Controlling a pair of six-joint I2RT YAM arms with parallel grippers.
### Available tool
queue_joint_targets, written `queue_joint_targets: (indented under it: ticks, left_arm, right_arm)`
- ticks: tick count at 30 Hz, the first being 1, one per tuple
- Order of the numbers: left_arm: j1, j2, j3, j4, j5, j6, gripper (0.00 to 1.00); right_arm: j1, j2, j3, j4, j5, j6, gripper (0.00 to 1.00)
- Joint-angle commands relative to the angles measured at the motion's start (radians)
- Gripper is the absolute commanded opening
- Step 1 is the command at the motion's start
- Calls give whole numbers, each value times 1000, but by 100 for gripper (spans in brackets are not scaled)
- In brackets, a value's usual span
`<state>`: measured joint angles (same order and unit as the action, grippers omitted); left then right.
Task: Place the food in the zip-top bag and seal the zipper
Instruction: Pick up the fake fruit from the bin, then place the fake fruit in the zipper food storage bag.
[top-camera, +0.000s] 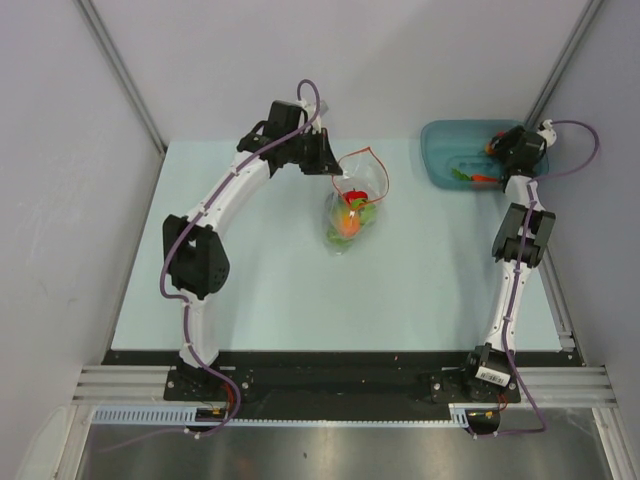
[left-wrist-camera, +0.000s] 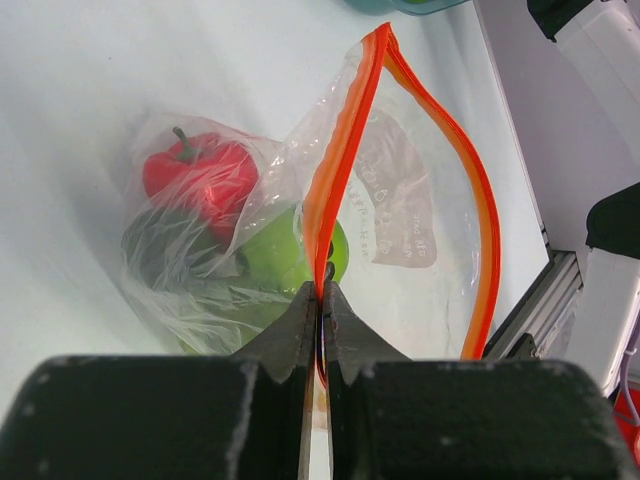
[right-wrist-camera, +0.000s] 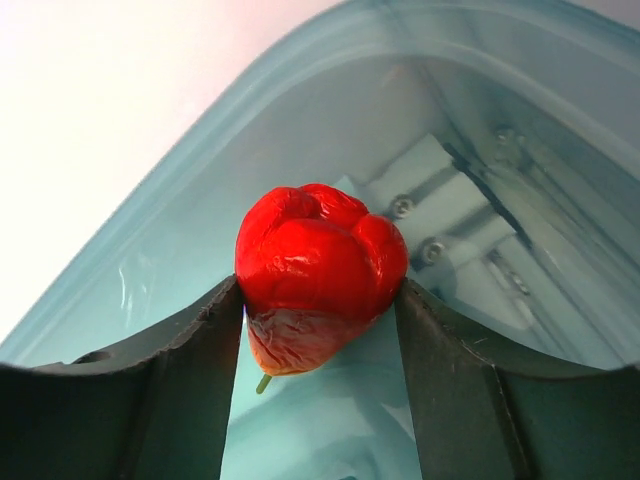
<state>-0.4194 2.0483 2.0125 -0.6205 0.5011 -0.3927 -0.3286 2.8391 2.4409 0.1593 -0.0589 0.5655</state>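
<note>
The left gripper (left-wrist-camera: 320, 292), its jaws closed down to a sliver, pinches the red-orange zipper (left-wrist-camera: 340, 150) of the zip-top bag (top-camera: 350, 218). The bag sits on the table (top-camera: 250, 290) well to the left of the teal tray (top-camera: 440, 135). The pinch is on one lip of the mouth only. The other lip bows away in a wide loop, so the mouth gapes open.

The bag's long axis runs from the raised mouth, about level with the tray, down to its filled bottom, which lies closer to the arm bases than the tray does. Through the crinkled plastic a red piece (left-wrist-camera: 195, 172) with a dark stem, a green ball (left-wrist-camera: 295, 255) and a dark green piece (left-wrist-camera: 160, 245) crowd together in the bottom.

The right gripper (right-wrist-camera: 320, 288) reaches into the tray with its jaws about half open. Each finger presses a flank of a red toy pepper (right-wrist-camera: 320, 245), which fills the gap between them. The pepper's lobed crown is on the upper side of the grip and its short green stem sticks out below, so its long axis runs across the fingers. Whether it rests on the tray floor or hangs clear cannot be told.

A carrot (top-camera: 482, 180) lies in the tray just beside the right gripper, its green top pointing toward the bag side of the tray.
</note>
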Motion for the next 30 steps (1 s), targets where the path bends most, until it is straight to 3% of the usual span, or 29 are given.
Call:
queue_joint_targets:
  ticks: [1, 2, 11, 14, 20, 23, 30]
  left_arm:
    - [7, 3, 37, 8, 10, -11, 8]
    - [7, 3, 37, 8, 13, -12, 8]
    - [4, -19, 12, 21, 16, -9, 4]
    - [-2, -25, 9, 18, 14, -8, 2]
    - [-7, -39, -1, 39, 17, -20, 0]
    - [-9, -42, 5, 38, 19, -23, 0]
    - [-9, -62, -4, 33, 13, -15, 1]
  right_arm:
    - [5, -18, 50, 104, -13, 2, 44]
    - [5, -39, 37, 111, -21, 1, 38]
    - [42, -302, -203, 224, -168, 11, 20]
    - [72, -449, -319, 233, -275, -3, 13]
    - [166, -806, -633, 244, -545, -102, 9]
    - [246, -939, -741, 160, -616, -211, 11]
    - [376, -1001, -757, -153, -714, -337, 8]
